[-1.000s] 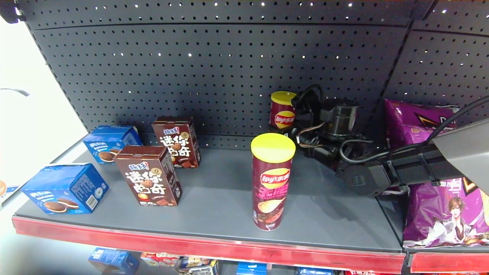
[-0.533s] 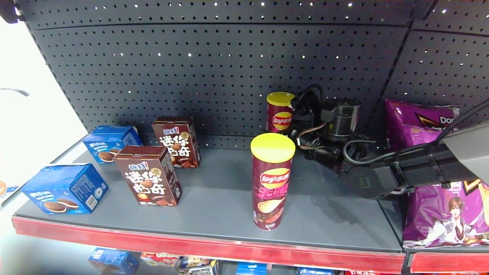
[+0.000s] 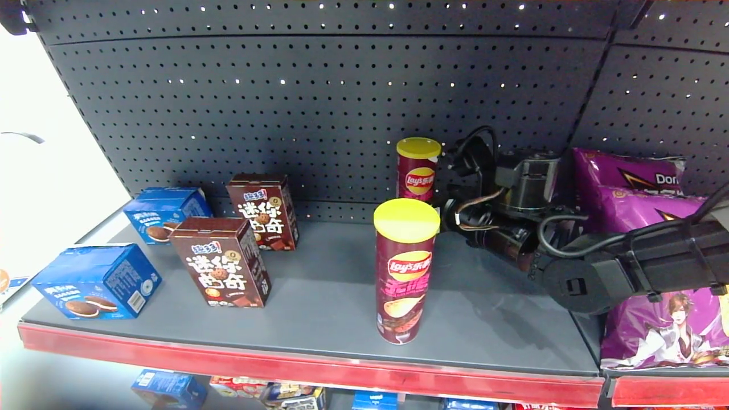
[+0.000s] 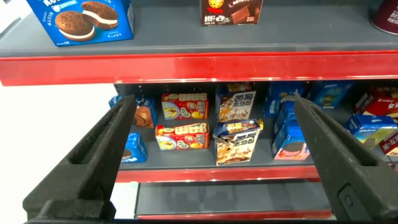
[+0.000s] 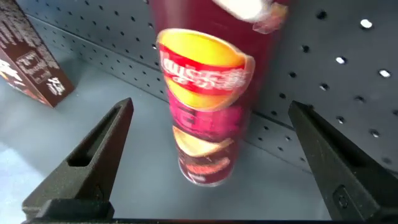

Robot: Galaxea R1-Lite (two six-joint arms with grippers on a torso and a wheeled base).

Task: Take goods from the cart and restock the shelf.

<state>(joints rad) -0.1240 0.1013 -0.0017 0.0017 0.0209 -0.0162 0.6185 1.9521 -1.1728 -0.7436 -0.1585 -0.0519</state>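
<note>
A dark red chips can with a yellow lid [image 3: 418,169] stands upright at the back of the grey shelf [image 3: 319,296], close to the pegboard. My right gripper [image 3: 455,196] is just to its right, open and off the can. In the right wrist view the can [image 5: 202,118] stands a little beyond the open gripper [image 5: 211,109], touching neither finger. A second, identical can [image 3: 405,270] stands nearer the shelf's front edge. My left gripper [image 4: 212,99] hangs open and holds nothing, low in front of the shelf's red front lip [image 4: 199,65].
Two brown cookie boxes [image 3: 221,262] [image 3: 263,212] and two blue ones [image 3: 98,280] [image 3: 165,212] stand on the left half of the shelf. Purple chip bags [image 3: 655,324] fill the right end. Small boxes [image 4: 186,121] line the lower shelf.
My right gripper has let go of the back can and drawn away to the right. The can, slightly tilted before, now stands straight by itself.
</note>
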